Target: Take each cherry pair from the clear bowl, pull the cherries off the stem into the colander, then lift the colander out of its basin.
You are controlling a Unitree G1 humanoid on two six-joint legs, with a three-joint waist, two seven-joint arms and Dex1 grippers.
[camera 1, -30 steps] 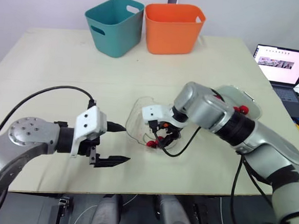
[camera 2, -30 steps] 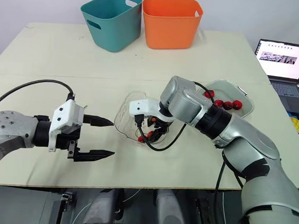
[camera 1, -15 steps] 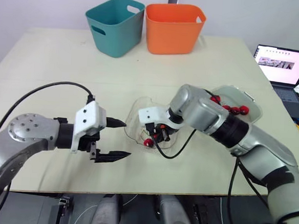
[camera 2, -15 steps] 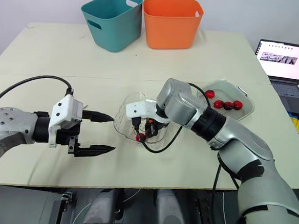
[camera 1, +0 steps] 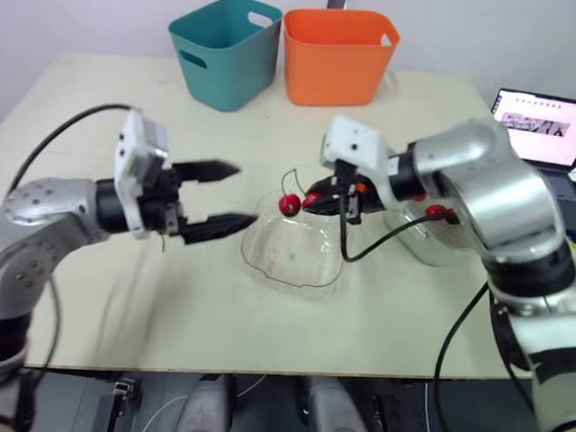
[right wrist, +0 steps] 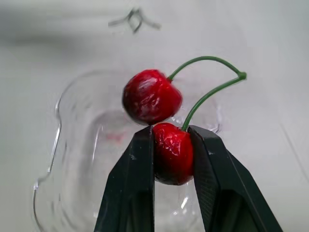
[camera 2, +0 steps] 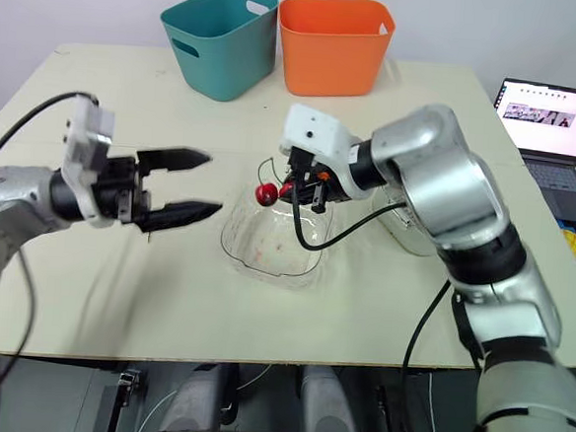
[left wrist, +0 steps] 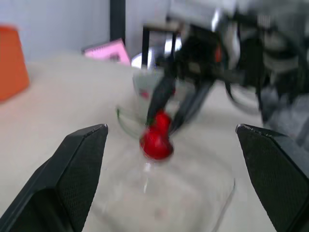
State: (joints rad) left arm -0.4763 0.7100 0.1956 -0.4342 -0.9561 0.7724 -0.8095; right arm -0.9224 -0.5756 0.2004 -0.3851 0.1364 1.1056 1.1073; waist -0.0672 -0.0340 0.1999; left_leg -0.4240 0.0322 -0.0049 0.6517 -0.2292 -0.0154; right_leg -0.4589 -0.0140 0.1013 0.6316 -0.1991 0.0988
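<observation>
Red fruit is off the bottom of the bowl now. 1 second ago the right gripper [right wrist: 172, 131] was down inside the clear bowl [camera 1: 293, 281]. It has since come up and holds the cherry pair [right wrist: 161, 113] just above the bowl's far rim. Its 2 black fingers are pinched on 1 cherry. The other cherry hangs free, touching the first, with the green stem arching between them.

The left gripper [camera 1: 247, 194] was low near the table's front edge. It has risen to the same height, fingers spread wide and pointing at the fruit from the left, near it but not touching.

I'd say the pick is finished and the pull-apart is next. The free cherry or the stem is there for the left fingers to take. The pair is over the bowl rather than the colander [camera 1: 425, 240], so it probably has to travel right before anything drops.

Counting:
- 1 pair, so 2 cherries on 1 stem.
- 1 clear bowl, mid-table toward the front edge. It looks empty, so this may be the last pair.
- 1 colander toward the right edge, largely behind the right arm. I can't count what is in it.
- 2 bins at the far edge, 1 teal bin [camera 1: 226, 49] and 1 orange bin [camera 1: 339, 52].
- 1 laptop [camera 1: 542, 125] beyond the right edge.
</observation>
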